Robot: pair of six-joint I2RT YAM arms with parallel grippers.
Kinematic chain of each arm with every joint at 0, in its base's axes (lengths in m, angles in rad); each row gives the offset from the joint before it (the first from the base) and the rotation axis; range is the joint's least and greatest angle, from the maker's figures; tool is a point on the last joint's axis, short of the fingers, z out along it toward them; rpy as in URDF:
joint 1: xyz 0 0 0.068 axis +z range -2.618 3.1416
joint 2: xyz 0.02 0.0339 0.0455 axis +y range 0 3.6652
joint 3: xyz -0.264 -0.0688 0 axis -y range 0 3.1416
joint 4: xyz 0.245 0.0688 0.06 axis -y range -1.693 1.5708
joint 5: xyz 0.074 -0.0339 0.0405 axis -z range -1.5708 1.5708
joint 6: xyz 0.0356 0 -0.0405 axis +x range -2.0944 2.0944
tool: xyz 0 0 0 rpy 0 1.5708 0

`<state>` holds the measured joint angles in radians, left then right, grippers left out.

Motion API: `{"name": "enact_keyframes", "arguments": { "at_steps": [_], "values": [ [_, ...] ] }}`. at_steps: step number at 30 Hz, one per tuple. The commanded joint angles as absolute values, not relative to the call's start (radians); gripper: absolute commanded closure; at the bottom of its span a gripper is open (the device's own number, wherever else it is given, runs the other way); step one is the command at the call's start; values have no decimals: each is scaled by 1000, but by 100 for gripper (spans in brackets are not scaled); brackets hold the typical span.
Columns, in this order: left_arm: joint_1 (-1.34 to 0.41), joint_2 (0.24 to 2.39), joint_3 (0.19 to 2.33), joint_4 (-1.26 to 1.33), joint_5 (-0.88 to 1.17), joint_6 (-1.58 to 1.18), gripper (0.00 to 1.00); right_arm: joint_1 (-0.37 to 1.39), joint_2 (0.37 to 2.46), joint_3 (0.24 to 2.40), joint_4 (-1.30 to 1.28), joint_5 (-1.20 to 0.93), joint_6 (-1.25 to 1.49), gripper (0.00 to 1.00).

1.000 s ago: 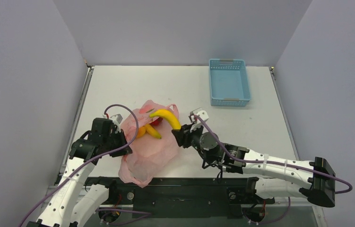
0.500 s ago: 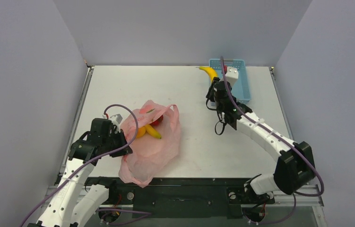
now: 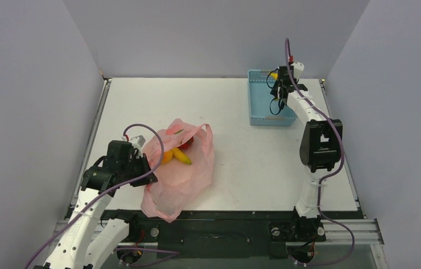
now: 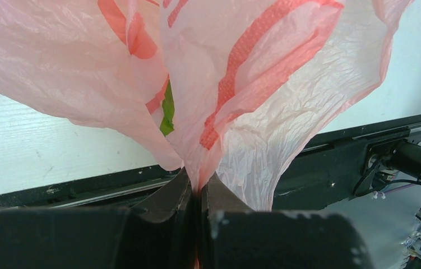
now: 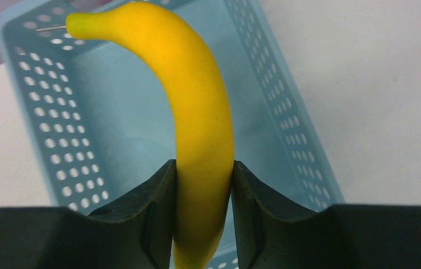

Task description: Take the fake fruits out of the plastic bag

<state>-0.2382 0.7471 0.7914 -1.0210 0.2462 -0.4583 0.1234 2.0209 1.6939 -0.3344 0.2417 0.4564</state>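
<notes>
The pink plastic bag [image 3: 177, 171] lies at the table's near left, its mouth open. Inside it I see a yellow banana [image 3: 182, 156], an orange-yellow fruit [image 3: 166, 156] and a red apple [image 3: 187, 144]. My left gripper [image 3: 140, 168] is shut on the bag's left edge; the left wrist view shows the pink film [image 4: 241, 84] pinched between the fingers. My right gripper [image 3: 278, 80] is shut on the other yellow banana [image 5: 199, 106] and holds it above the light-blue basket [image 5: 56, 134] at the far right. The kiwi-like fruit is out of view.
The light-blue slotted basket [image 3: 261, 106] stands at the far right of the white table. Grey walls close the table on three sides. The black rail [image 3: 225, 224] with the arm bases runs along the near edge.
My right gripper has carried the banana from the bag's mouth away to the far right, over the blue basket. The left gripper and the bag have stayed put.
</notes>
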Motion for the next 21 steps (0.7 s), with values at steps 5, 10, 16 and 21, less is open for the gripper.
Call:
{"name": "enact_keyframes", "arguments": {
  "at_steps": [5, 10, 16, 21],
  "values": [
    [-223, 749, 795, -985, 273, -437, 99, 51, 2176, 1868, -451, 170, 421, 91],
    [-218, 755, 793, -983, 276, -437, 98, 34, 2248, 1943, -477, 162, 396, 84],
    [-212, 765, 793, -980, 278, -434, 99, 32, 2297, 2009, -489, 169, 389, 72],
    [-211, 763, 793, -980, 278, -436, 99, 31, 2349, 2106, -527, 173, 391, 59]
  ]
}}
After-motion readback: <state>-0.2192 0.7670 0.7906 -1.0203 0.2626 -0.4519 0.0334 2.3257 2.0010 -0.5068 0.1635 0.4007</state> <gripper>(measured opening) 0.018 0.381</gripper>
